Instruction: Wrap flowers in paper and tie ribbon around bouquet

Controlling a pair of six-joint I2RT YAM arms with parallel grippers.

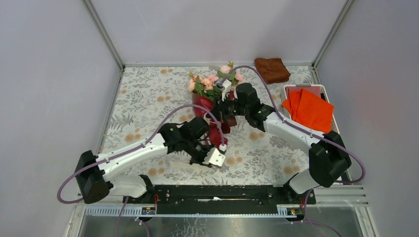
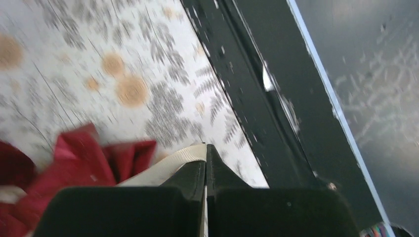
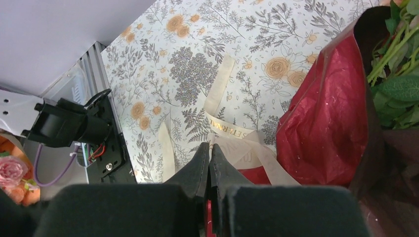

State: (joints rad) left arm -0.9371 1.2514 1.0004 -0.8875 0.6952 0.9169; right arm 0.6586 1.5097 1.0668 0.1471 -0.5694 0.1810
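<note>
From above: left gripper [image 1: 219,147] pinched shut at the near tip of the bouquet [image 1: 203,106]; right gripper [image 1: 226,122] closed just beyond, flowers [image 1: 212,79] farther out. Left wrist: clamped on the ribbon [image 2: 173,165], paper [image 2: 84,158] to its left, on the surface [image 2: 74,74]. Right wrist: closed, tips against ribbon loops, hold unclear; paper rightward.

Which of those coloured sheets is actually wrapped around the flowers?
The dark red paper, curled into a cone round the stems; the bright orange sheets lie apart on the right, wrapping nothing.
</note>
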